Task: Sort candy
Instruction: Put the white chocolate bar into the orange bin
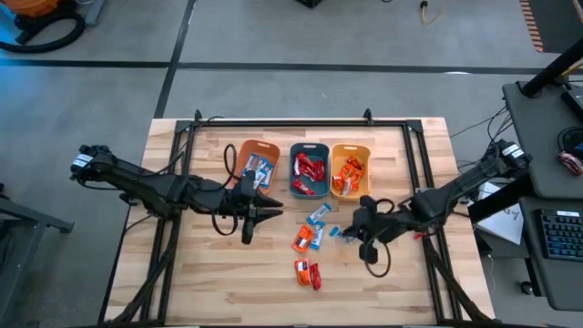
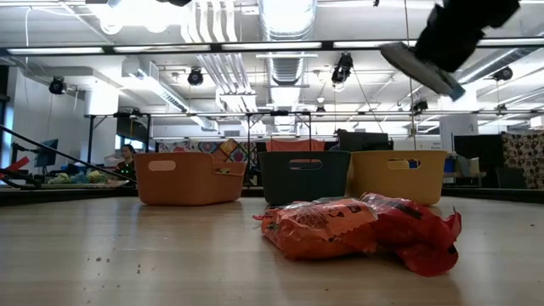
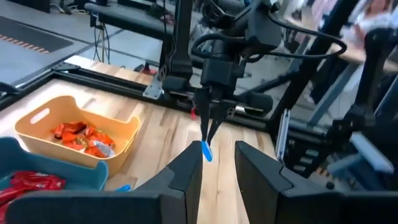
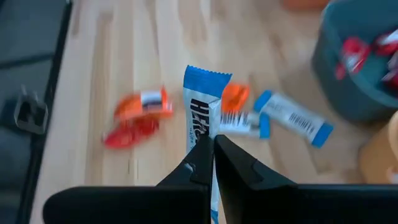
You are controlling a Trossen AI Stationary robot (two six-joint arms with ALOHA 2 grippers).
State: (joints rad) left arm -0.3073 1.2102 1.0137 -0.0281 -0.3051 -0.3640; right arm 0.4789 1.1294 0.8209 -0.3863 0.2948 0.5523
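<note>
Three bins stand in a row at the table's far side: orange [image 1: 256, 164], teal [image 1: 309, 171] and yellow-orange [image 1: 350, 170], each with candy inside. Loose candy lies before them: two blue-and-white ones [image 1: 318, 215], an orange one [image 1: 305, 239], and an orange and a red one [image 1: 308, 273] nearer the front. My right gripper [image 4: 211, 146] hangs over the table right of the loose candy, shut on a blue-and-white candy [image 4: 205, 102]. My left gripper [image 3: 217, 165] hovers in front of the orange bin, only slightly open and with nothing between its fingers. My right gripper pinches the blue-and-white candy between its two fingers, which close on its flat faces [image 4: 202, 127]. The candy lies along the fingers. Its free end [image 4: 207, 78] sticks out past the tips. The fingers slant down, and the candy [image 3: 206, 152] hangs clear of the table.
A black frame [image 1: 301, 121] runs along the table's far edge and down both sides. In the low view the orange and red candy [image 2: 357, 231] lie close to the front edge. Bare wood lies at the front left [image 1: 209, 282].
</note>
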